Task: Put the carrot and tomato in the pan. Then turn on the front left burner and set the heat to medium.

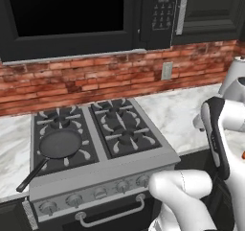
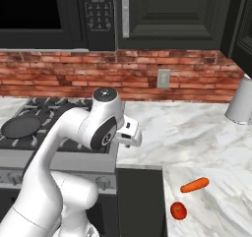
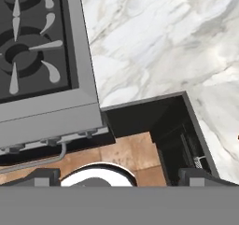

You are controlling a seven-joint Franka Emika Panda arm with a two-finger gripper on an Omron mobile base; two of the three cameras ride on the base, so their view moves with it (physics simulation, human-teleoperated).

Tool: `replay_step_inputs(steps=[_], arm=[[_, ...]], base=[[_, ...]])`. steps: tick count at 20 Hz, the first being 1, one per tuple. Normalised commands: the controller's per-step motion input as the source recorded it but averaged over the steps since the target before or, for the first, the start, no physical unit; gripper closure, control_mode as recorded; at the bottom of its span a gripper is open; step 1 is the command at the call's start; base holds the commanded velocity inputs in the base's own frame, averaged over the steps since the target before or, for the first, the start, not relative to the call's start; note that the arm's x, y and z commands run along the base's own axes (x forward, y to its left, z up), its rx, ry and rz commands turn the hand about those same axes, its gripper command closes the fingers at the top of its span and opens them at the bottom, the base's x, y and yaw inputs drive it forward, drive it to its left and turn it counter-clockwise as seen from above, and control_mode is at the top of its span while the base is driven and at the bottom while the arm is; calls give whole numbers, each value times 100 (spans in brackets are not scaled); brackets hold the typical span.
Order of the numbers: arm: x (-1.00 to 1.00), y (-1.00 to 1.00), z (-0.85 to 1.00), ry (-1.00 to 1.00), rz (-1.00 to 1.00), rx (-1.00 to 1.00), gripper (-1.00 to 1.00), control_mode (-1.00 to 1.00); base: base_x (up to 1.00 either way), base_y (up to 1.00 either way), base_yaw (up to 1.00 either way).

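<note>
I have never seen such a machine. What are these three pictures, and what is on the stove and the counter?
This is a rendered kitchen with a white robot arm on a driving base. Two pictures come from cameras behind the arm, one on its left and one on its right. The third comes from a camera on the hand, looking down along the gripper; its two dark tips stand apart with nothing between them. A black pan sits on the front left burner of the stove. In the right base view, on the marble counter, lie an orange carrot and a red tomato, close together but apart.
</note>
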Motion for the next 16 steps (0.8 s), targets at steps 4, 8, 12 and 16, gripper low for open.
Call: replay_step_inputs(steps=[4, 8, 12, 16], arm=[[0, -36, -11, 2, -7, -1, -100, -100], [-4, -10, -50, 3, -12, -7, -100, -100], [3, -37, -52, 21, -30, -4, -100, -100], [16, -40, -30, 11, -27, -1, -100, -100]], base=[[0, 0, 0], [0, 0, 0], [0, 0, 0], [0, 0, 0]])
